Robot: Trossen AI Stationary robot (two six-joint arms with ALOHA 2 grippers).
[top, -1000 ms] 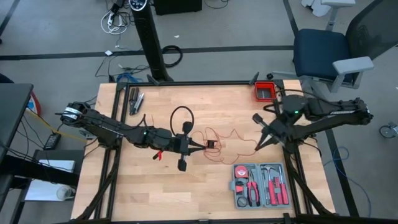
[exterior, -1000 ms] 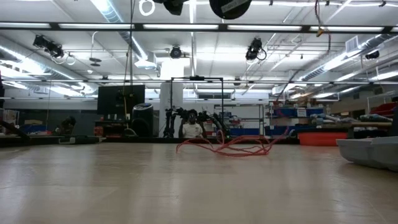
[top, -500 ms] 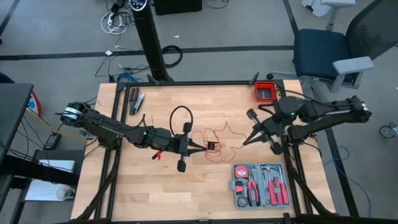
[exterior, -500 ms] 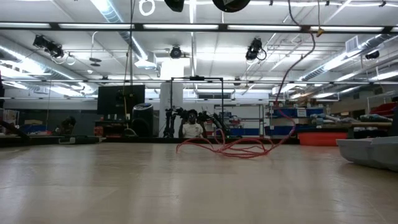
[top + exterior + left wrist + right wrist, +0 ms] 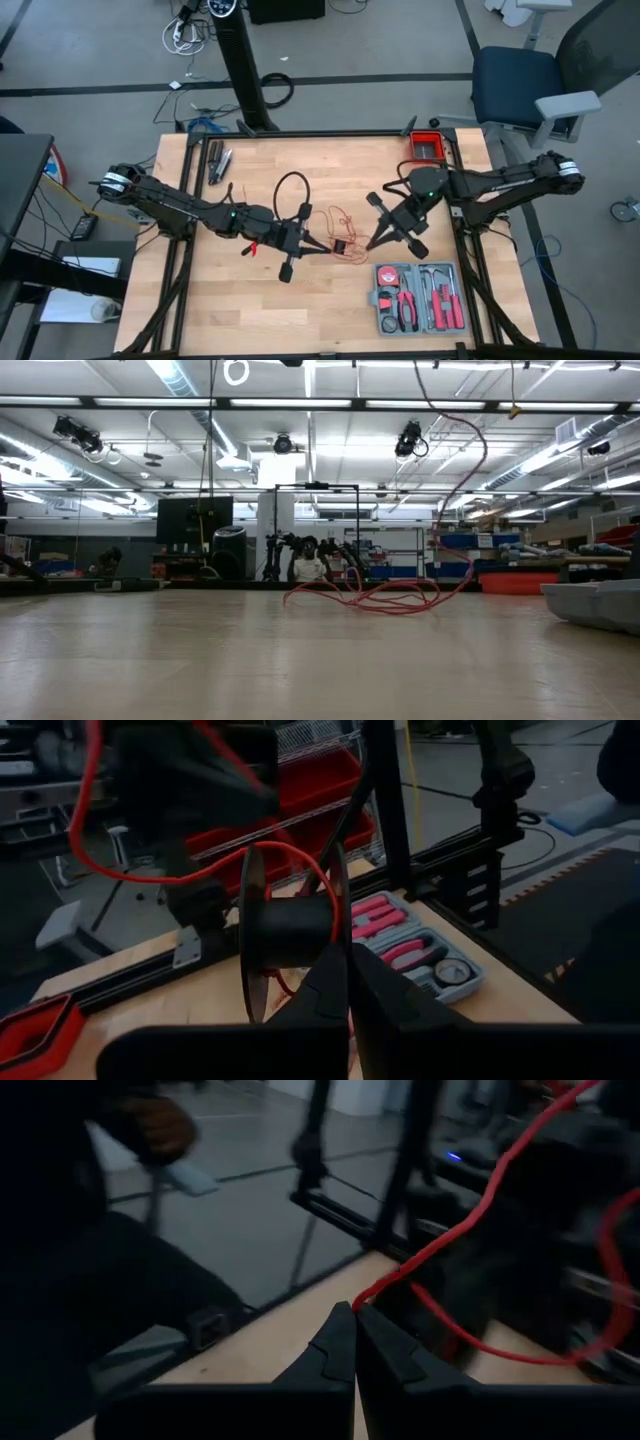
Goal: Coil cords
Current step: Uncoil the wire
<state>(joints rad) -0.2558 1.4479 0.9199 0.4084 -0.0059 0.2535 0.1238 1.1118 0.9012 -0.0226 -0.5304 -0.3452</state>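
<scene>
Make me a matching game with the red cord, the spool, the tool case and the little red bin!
Things:
1. red cord
2. black spool
3. grey tool case
4. red bin

Places or states:
A. open, near the table's front edge, with red-handled tools inside
B. at the table's far right corner
C. pinched by the right gripper, its loops lying loose in the middle of the table
D. right at the tips of the left gripper, with cord wound on it

Pairs: 1-C, 2-D, 3-A, 4-B
</scene>
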